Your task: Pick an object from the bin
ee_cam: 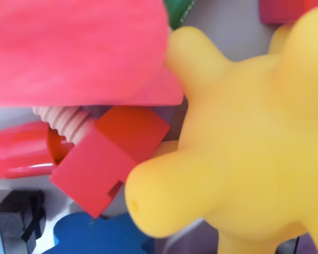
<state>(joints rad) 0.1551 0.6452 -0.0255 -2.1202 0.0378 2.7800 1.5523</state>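
A large yellow rubbery toy [244,143] with rounded limbs fills the wrist view's right and centre, blurred and very close to the camera. Beside it lie a red block [108,159], a big pink object [74,47] at the top left, a red cylinder [18,151], a ribbed pink tube [66,121] and a blue shape [98,235]. A black angular part [18,217] at the bottom left and a dark sliver [290,246] at the bottom right may belong to my gripper. I cannot make out how its fingers stand, or whether they touch the yellow toy.
The objects lie crowded on the pale grey bin floor [238,32]. A green piece [179,9] and a dark red block [286,10] sit along the top edge. A purple piece [172,114] is tucked under the yellow toy.
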